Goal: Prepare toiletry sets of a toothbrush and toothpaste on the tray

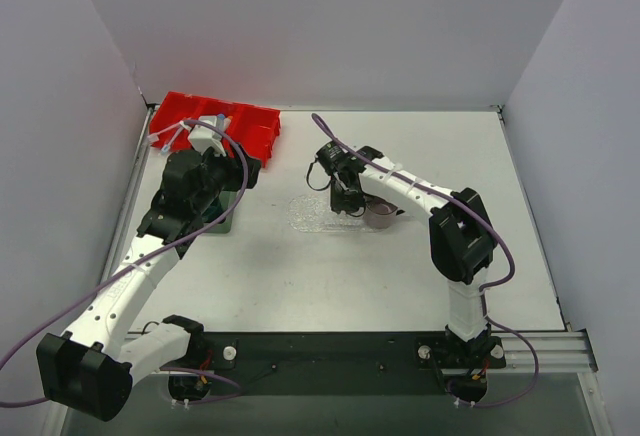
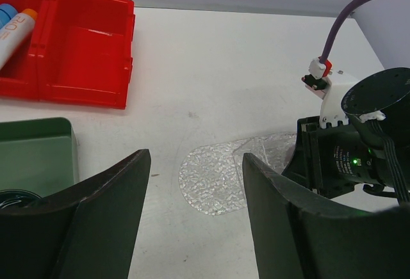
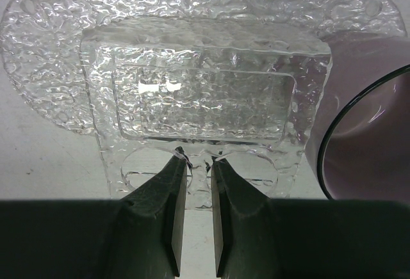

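Right wrist view: your right fingers (image 3: 163,215) sit nearly together, thin slit, bottom centre over the tray (image 3: 57,55); can't tell if they pinch anything. Your left fingers (image 2: 102,208) are wide apart. In the left wrist view the toothpaste (image 2: 14,29) lies upper left in the red bin (image 2: 83,48); straddle one tube squarely.

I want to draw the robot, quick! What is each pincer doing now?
Left pincer: open, empty.
Right pincer: nearly closed at the tray edge; grip cannot be told.

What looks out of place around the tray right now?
A purple-tinted cup stands at the right end of the clear tray, seeming to overlap its edge, taking room meant for the sets.
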Action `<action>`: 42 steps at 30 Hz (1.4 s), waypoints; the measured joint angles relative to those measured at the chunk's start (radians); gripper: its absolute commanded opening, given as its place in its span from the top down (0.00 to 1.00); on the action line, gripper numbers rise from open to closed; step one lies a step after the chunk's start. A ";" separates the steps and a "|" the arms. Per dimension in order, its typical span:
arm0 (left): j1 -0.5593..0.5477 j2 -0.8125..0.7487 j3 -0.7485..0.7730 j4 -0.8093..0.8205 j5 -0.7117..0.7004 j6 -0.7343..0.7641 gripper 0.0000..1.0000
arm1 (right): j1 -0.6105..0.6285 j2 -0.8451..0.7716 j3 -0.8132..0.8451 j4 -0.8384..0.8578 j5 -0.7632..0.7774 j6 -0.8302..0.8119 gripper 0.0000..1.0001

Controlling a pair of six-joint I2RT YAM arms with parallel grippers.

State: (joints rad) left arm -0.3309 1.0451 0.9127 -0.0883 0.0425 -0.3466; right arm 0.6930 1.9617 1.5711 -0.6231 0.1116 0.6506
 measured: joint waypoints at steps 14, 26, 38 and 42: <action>0.000 0.003 0.000 -0.002 0.006 0.000 0.30 | -0.005 0.000 0.002 -0.001 -0.006 -0.009 0.70; 0.000 0.003 0.000 -0.014 0.007 0.001 0.30 | -0.005 0.000 0.002 -0.001 -0.004 -0.023 0.60; 0.000 0.002 0.000 -0.015 -0.020 0.019 0.29 | -0.005 -0.106 -0.031 0.024 0.005 -0.019 0.58; 0.017 -0.006 -0.002 -0.034 -0.034 0.031 0.25 | -0.005 -0.174 -0.055 0.041 0.005 -0.019 0.58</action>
State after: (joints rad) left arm -0.3141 1.0393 0.9112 -0.1226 0.0082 -0.3153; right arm 0.6876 1.7878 1.5158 -0.5823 0.1162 0.6319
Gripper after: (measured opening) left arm 0.721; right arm 0.419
